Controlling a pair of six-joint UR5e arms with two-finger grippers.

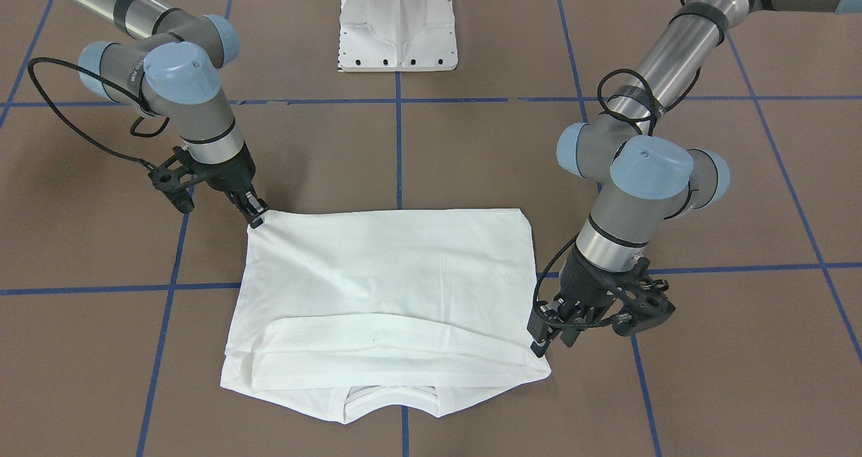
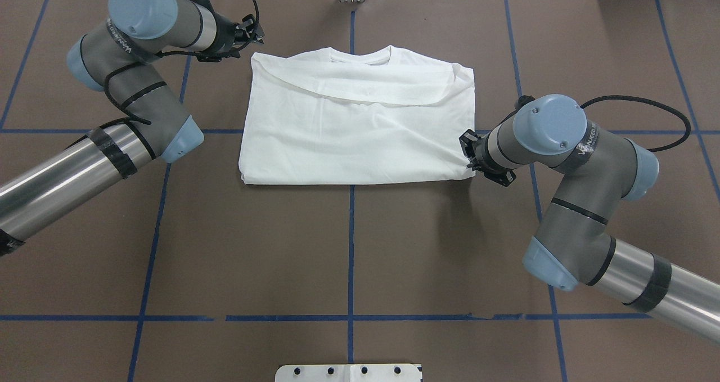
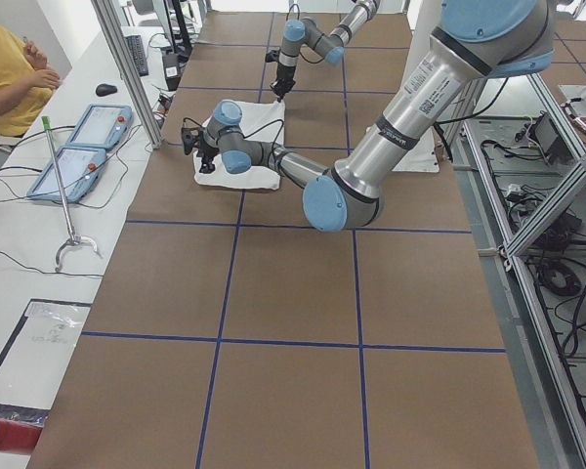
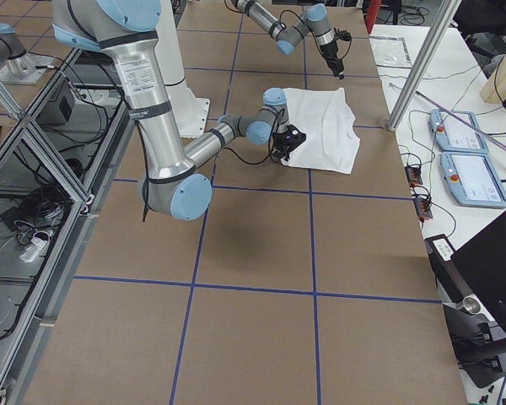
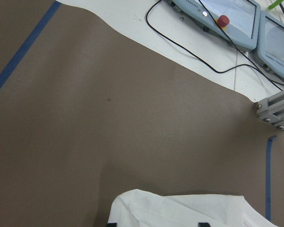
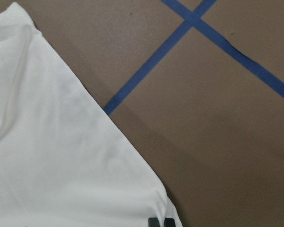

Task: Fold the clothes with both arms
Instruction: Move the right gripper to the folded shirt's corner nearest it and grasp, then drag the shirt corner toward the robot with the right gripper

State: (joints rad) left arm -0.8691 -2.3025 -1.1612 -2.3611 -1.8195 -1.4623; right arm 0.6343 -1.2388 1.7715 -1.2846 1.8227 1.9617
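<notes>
The white shirt [image 1: 390,275] [image 2: 354,129] lies flat on the brown table, folded into a rectangle with its sleeves tucked in. Its collar [image 2: 360,55] is on the side far from the robot. My right gripper [image 1: 256,218] [image 2: 467,154] is shut on the shirt's near corner, and its tips [image 6: 161,221] pinch puckered cloth [image 6: 52,156]. My left gripper [image 1: 542,346] [image 2: 256,33] is at the collar-side corner. It is open, its fingertips [image 5: 112,224] wide apart, with the shirt's corner [image 5: 180,210] below them.
The white metal pedestal [image 1: 397,26] [image 2: 349,372] stands at the robot's side of the table. Blue tape lines [image 2: 351,247] grid the brown surface. Beyond the far edge are an aluminium post [image 5: 274,111], two teach pendants [image 5: 217,19] and a seated person [image 3: 5,78].
</notes>
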